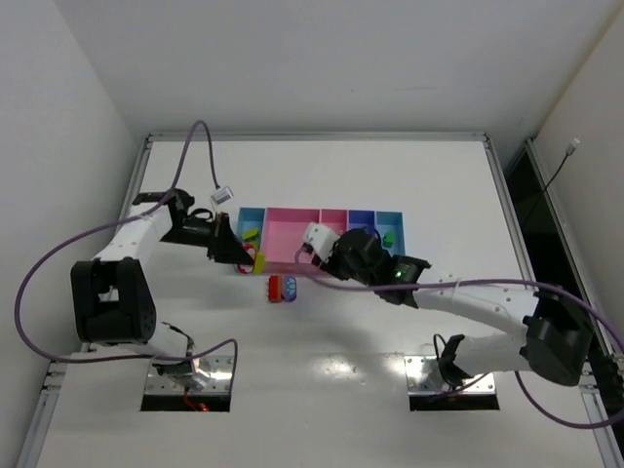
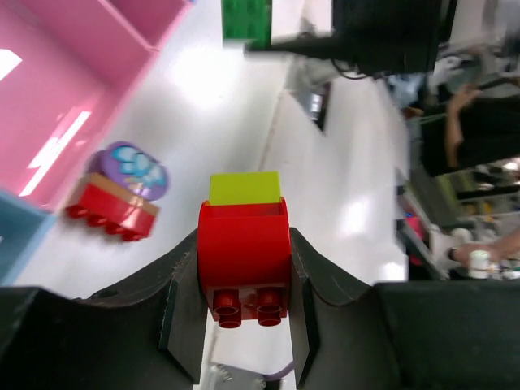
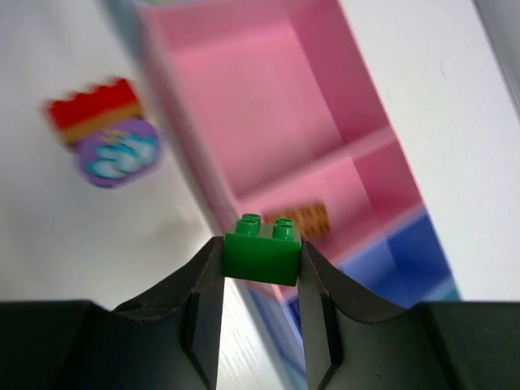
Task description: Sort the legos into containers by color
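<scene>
My left gripper (image 2: 244, 244) is shut on a red rounded lego (image 2: 244, 253) with a yellow-lime piece (image 2: 245, 188) stuck on it, held above the table. In the top view the left gripper (image 1: 248, 257) is at the front left corner of the containers (image 1: 292, 261). My right gripper (image 3: 262, 248) is shut on a green lego (image 3: 262, 253), above the front edge of the bins near the narrow pink bin (image 3: 370, 191). An orange lego (image 3: 299, 219) lies in that bin. A stacked red, orange and purple lego (image 1: 283, 288) stands on the table in front of the wide pink bin (image 1: 285, 234).
A lime lego (image 1: 251, 234) lies in the left light blue bin and a green one (image 1: 388, 237) in the right light blue bin. The periwinkle bin (image 3: 410, 252) is beside the narrow pink one. The right arm (image 1: 468, 297) crosses the table's middle. Purple cables loop at the left.
</scene>
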Robot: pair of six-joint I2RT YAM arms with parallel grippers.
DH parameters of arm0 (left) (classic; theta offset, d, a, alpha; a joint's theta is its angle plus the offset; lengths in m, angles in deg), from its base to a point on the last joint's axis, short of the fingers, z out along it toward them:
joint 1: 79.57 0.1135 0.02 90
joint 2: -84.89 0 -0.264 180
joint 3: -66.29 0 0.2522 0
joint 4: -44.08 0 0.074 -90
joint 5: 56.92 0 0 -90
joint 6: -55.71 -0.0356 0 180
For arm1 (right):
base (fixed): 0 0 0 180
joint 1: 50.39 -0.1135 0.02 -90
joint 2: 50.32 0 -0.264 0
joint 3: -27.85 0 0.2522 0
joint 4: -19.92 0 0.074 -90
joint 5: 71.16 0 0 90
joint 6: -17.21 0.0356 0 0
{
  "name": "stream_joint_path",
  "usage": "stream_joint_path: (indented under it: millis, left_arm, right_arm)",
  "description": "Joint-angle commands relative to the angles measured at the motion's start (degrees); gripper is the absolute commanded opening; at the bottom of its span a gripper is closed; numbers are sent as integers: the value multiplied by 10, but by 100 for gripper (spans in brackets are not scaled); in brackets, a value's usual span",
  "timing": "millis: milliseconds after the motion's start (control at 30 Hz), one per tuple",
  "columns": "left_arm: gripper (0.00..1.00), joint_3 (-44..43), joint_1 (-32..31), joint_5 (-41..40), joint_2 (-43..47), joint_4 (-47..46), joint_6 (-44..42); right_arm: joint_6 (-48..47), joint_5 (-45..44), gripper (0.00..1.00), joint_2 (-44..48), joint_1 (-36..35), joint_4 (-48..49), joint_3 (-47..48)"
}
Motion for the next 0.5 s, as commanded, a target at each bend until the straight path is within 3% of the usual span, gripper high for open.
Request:
stream_joint_path:
  millis: [0,33,133,300,467]
  left_arm:
    - [11,-6,19,-18,50,-111,68]
    - [11,-6,19,-36,58,-142,131]
    - [11,-6,19,-91,79,-234,209]
    - [10,-43,13,-126,68,-304,271]
    - [10,-57,-5,-137,63,-327,288]
  right_arm:
    - [130,-85,0,15,72,-64,47]
    - [151,-93,0,6,94,-81,55]
    - [226,-74,0,-11,182,-157,91]
    - [290,43,0,-41,295,-221,141]
    - [290,154,0,-71,347,-244,159]
